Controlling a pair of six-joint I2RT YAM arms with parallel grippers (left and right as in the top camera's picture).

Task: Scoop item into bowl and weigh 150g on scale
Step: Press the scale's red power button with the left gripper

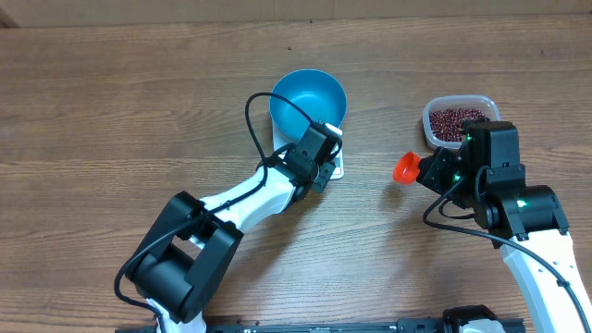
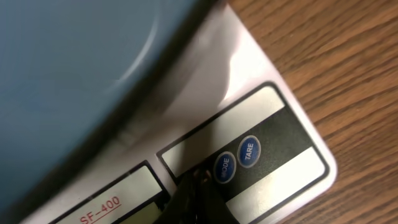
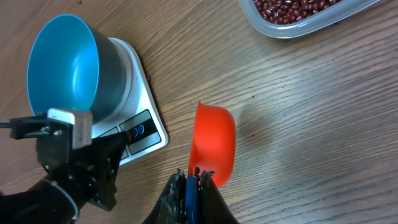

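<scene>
The blue bowl (image 1: 308, 97) stands on the white scale (image 1: 337, 167), and no beans show inside the bowl (image 3: 68, 68). My left gripper (image 1: 324, 155) is shut. Its tip (image 2: 202, 182) rests on the scale's button panel (image 2: 273, 134), right beside the MODE button (image 2: 224, 167). The item, dark red-brown beans (image 1: 453, 123), lies in a clear tub (image 3: 298, 23) at the right. Left of the tub, my right gripper (image 3: 194, 175) is shut on the blue handle (image 3: 189, 194) of an orange scoop (image 3: 213, 142). The scoop (image 1: 405, 167) hangs above the wood with no beans visible in it.
The wooden table (image 1: 111, 111) stretches bare to the left and in front. The left arm (image 1: 240, 199) runs diagonally from the front left to the scale. The right arm (image 1: 518, 208) stands just in front of the tub. A TARE button (image 2: 249, 151) sits next to MODE.
</scene>
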